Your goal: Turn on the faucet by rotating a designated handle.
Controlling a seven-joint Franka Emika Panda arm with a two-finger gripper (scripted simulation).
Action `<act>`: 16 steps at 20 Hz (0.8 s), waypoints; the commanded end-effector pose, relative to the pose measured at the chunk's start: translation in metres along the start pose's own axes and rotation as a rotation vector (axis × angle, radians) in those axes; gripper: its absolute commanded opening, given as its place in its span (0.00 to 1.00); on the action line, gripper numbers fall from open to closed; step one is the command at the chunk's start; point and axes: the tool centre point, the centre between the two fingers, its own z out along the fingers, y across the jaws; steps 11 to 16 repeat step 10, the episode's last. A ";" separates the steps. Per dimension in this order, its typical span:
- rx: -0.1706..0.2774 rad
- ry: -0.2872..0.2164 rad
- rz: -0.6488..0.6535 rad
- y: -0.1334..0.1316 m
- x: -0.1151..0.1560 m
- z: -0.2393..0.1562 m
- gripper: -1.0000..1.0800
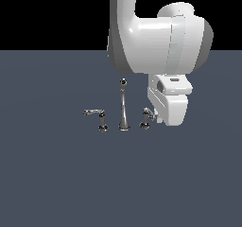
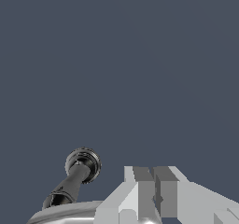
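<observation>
Exterior view: glossy white arm low beside chrome handle, right of slim tapered spout on matte tabletop. My claw: grey fingers nearly together, gripping nothing.

Gripper fingers nearly together, apparently beside the handle post.

Under me lies a flat, dull blue-grey floor, plain and unmarked all over. Beyond its far edge I see a solid black backdrop filling the upper band.
</observation>
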 end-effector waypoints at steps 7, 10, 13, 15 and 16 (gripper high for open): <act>-0.002 -0.006 -0.030 -0.014 -0.053 0.000 0.00; -0.002 -0.008 -0.037 -0.018 -0.067 0.000 0.00; -0.002 -0.008 -0.037 -0.018 -0.067 0.000 0.00; -0.002 -0.008 -0.037 -0.018 -0.067 0.000 0.00; -0.002 -0.008 -0.037 -0.018 -0.067 0.000 0.00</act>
